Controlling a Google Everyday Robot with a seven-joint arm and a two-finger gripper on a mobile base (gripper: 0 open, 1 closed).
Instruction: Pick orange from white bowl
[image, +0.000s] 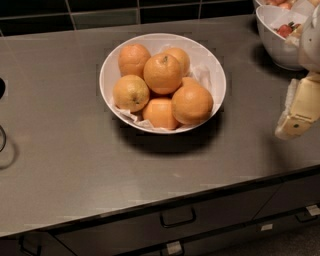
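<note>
The white bowl (212, 70), wide, shallow and lined with crumpled white paper, sits on the grey counter in the middle of the camera view. It holds several oranges. The orange (192, 104), large, round and plain deep orange, lies at the bowl's front right. An orange with a dark stem dimple (162, 73) sits on top of the pile. A paler yellowish one (130, 93) lies at the left. My gripper (299, 112), cream-coloured, hangs at the right edge of the view, to the right of the bowl and well apart from it, holding nothing visible.
A smaller, deeper white bowl (280, 45) with red pieces stands at the back right, just behind my arm. A dark tiled wall (100, 15) runs along the back. Drawers with handles (177, 218) sit below the counter's front edge. A dark object (2, 135) shows at the left edge.
</note>
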